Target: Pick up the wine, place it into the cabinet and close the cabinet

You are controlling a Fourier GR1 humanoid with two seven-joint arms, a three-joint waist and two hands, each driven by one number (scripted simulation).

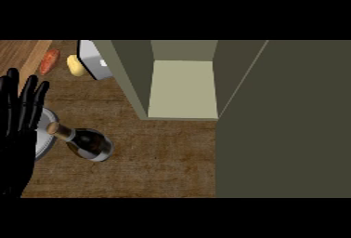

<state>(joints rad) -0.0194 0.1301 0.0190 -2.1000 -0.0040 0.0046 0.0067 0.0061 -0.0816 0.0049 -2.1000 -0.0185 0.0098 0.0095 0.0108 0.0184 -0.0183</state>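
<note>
The wine bottle (87, 142) stood on the wooden bench (165, 158), seen steeply from above, its cork-coloured top tilted toward the upper left in the view and its dark glass body widening toward the lower right. It sat just to the right of the left hand's fingers (31, 100), near them but not touching, and its neck appeared to overlap the rim of a grey round plate (45, 135) that lay partly under those fingers. Nothing held the bottle.

As a judgement, glass like this would be stiff, smooth and rather slippery, fairly heavy if full, and breakable if knocked over. The broad body below the shoulder looked the safer place to take hold, since the narrow neck offers little surface and leaves the weight hanging low.

The left hand (17, 139) rested at the view's left edge, fingers straight and pointing up, released and grasping nothing. The right hand showed nowhere.

Beyond the fingertips, up and to the right, the cabinet (182, 88) stood open with a pale bare floor, its door (288, 121) swung out along the right side. Farther up from the fingers lay a yellowish item (75, 66) and a reddish one (48, 62), possibly vegetables, though the view was too poor to tell.
</note>
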